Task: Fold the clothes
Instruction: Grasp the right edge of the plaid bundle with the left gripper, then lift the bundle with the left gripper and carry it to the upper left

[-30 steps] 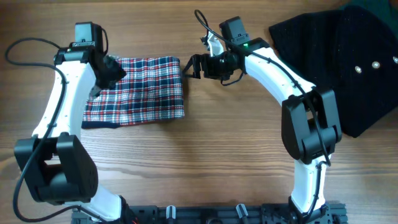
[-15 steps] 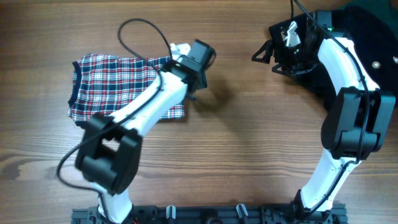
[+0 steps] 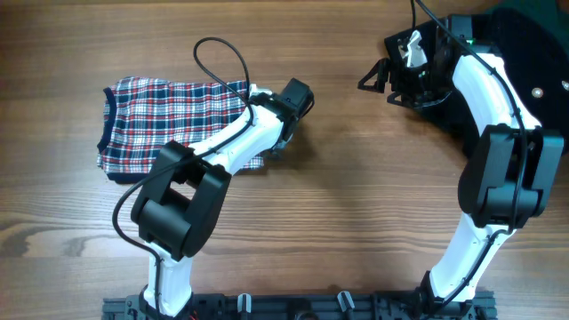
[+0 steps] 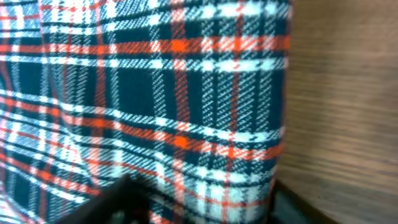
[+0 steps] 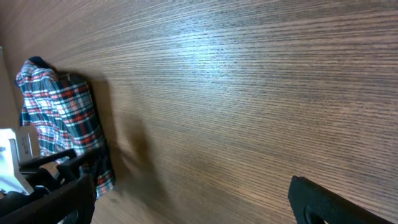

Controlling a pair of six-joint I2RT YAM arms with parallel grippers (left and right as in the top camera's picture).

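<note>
The clothes, one plaid garment (image 3: 169, 116) in red, white and navy, lie folded on the left half of the wooden table. My left gripper (image 3: 278, 145) sits at the garment's right edge. In the left wrist view plaid cloth (image 4: 174, 93) fills the left and middle of the picture, and my left gripper (image 4: 205, 208) has its jaws apart, one finger (image 4: 124, 199) over the cloth, the other (image 4: 298, 208) just past the edge on the wood. My right gripper (image 3: 373, 82) hangs open over bare wood at the back right, far from the garment (image 5: 62, 118), with nothing between its fingers (image 5: 336, 199).
A black garment (image 3: 524, 62) with small metal studs lies at the back right, under and behind the right arm. The left arm's cable (image 3: 213, 49) loops over the plaid garment. Bare wood lies between the two grippers and along the front.
The left arm swung from the garment's left side across to its right edge. The right arm drew back to the right, next to the black garment. The left jaws have narrowed a little.
</note>
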